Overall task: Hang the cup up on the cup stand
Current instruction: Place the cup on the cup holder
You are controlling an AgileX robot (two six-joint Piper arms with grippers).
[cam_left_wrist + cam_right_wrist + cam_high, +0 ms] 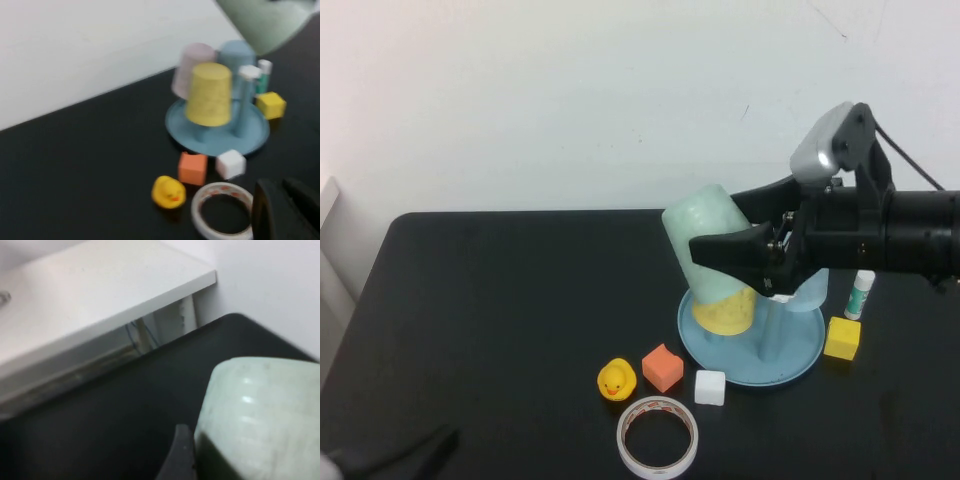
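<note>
Right gripper (745,262) holds the cup (705,245) across its wall, jaws wide around it. The mint cup is airborne just above the cup stand (798,362), tilted, closed end up and away from the gripper, mouth down toward the yellow cup (724,312) already on a peg. Long axis is off vertical; my read is it needs righting over a free peg, likely the white-capped peg (248,73), before lowering. Right arm is the one on it.

Left gripper (282,207) is pinched closed on nothing, high above the table's near edge, well away from the stand, far to the left of the tape roll (658,438).

Counts: 4 cups (mint, yellow, pink (192,62), light blue (235,54)), 1 stand, 3 cubes (orange (662,367), white (710,387), yellow (842,338)), 1 rubber duck (616,380), 1 tape roll, 1 glue stick (861,294).
</note>
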